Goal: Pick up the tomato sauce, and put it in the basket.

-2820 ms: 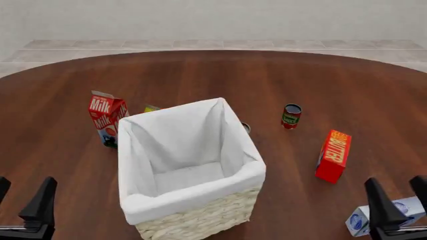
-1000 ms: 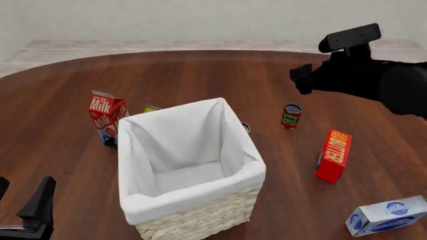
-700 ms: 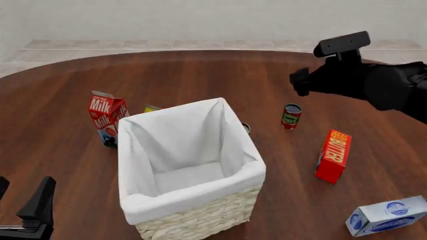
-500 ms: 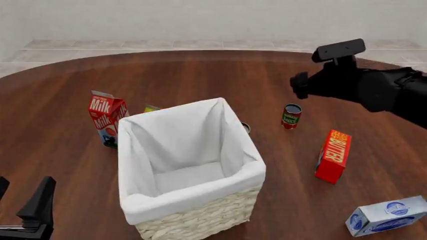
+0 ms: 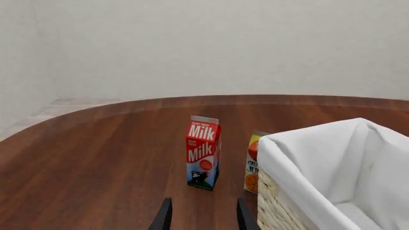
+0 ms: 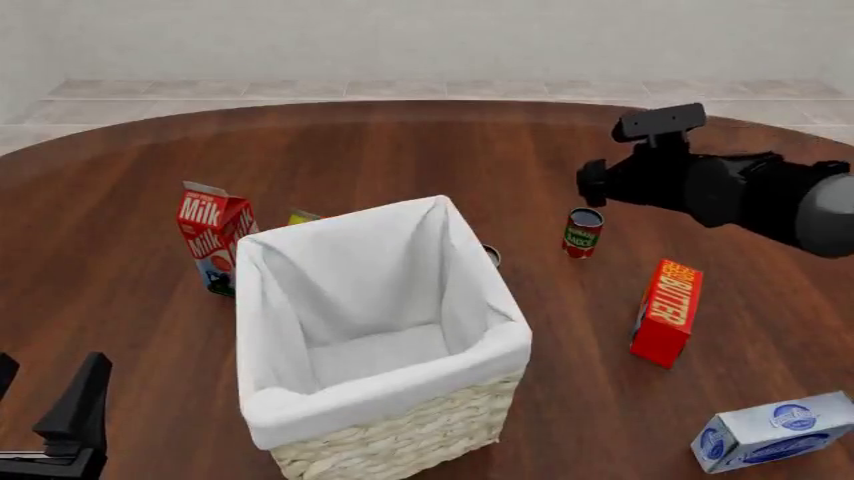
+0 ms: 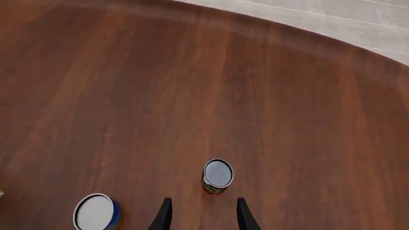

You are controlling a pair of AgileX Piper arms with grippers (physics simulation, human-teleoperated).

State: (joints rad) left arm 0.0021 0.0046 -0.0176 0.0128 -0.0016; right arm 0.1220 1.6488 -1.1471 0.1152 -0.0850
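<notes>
Right gripper [image 6: 597, 182] hangs in the upper right of the front view, above the bench [image 6: 400, 150] and just above and beside the tomato sauce [image 6: 582, 232]. In the right wrist view its two fingertips [image 7: 164, 215] stand apart with bare wood between them, so we read it as open and holding nothing.

The tomato sauce stands upright on its base, long axis vertical, grey lid up, right of the basket [image 6: 380, 335] in the front view and clear of it. In the right wrist view the can [image 7: 217, 176] sits just ahead of the fingertips and a touch off the middle of the gap. We judge the coming move to turn on that offset: centre the gap over the can, then come down around it. Our right arm is plainly the nearer.

Left gripper [image 5: 200, 218] sits low in the lower left of the front view, far from the can, its fingers parted and empty, looking toward the milk carton [image 5: 202, 159] and a juice carton [image 5: 253, 163].

A second, blue-sided can [image 7: 96, 211] shows near the lower left edge of the right wrist view; in the front view only a sliver of it peeks out behind the basket rim. The right gripper's fingers are visible in the front view. The butter box [image 6: 666, 311] stands well clear.
</notes>
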